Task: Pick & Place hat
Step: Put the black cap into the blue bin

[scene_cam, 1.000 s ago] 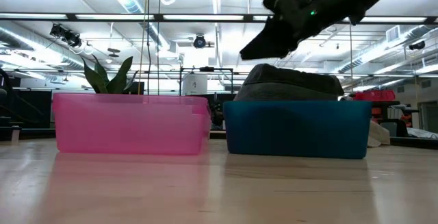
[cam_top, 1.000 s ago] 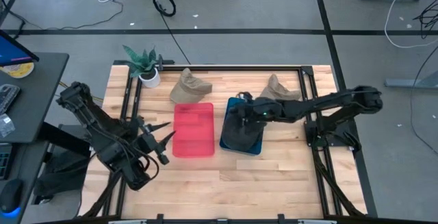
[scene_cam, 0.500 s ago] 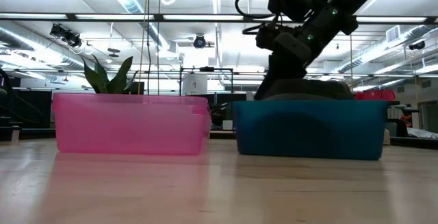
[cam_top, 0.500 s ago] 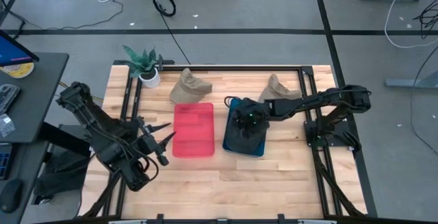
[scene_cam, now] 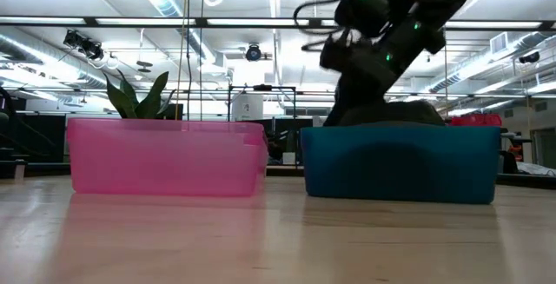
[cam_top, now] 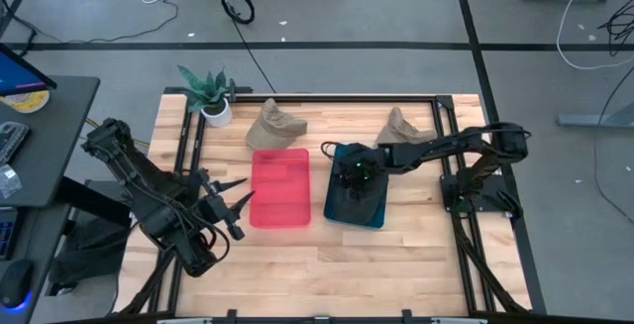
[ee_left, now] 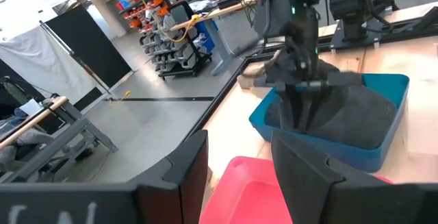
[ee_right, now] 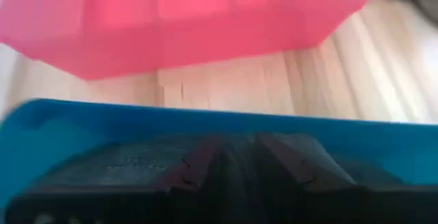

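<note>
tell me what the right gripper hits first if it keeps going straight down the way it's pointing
Most likely the dark hat in the blue bin. The right gripper points down into that bin with its fingers already at the hat's fabric, so it would press into the hat, then the bin's floor. Whether it already touches is unclear.

dark hat [cam_top: 354, 193], crumpled, lying inside blue bin [cam_top: 377, 215]
</note>
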### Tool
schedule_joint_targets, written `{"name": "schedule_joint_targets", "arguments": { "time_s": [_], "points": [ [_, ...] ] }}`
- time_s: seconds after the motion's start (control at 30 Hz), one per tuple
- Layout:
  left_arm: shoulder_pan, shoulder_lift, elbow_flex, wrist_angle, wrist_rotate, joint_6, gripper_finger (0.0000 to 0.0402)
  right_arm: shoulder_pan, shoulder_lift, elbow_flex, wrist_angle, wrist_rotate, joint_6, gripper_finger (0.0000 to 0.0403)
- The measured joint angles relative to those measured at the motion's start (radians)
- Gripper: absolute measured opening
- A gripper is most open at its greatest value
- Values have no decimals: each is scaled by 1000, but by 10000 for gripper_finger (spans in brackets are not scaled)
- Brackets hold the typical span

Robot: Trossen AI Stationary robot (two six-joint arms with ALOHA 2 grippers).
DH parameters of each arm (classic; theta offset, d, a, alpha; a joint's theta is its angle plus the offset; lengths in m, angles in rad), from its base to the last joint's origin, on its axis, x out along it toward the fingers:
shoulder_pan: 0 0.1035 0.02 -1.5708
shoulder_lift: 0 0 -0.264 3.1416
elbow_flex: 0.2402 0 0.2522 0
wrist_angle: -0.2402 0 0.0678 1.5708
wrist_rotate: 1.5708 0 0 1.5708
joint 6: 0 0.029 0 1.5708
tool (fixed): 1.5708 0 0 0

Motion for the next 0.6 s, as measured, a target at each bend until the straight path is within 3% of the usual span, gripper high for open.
{"name": "schedule_joint_targets", "arguments": {
  "time_s": [0.33, 0.6],
  "points": [
    [0, 0, 0, 0, 38, -2, 165, 29, -240, 1, -108, 0, 53, 96],
    [-1, 1, 0, 5, 78, -3, 165, 67, -430, -3, -461, 15, 213, 96]
  ]
}}
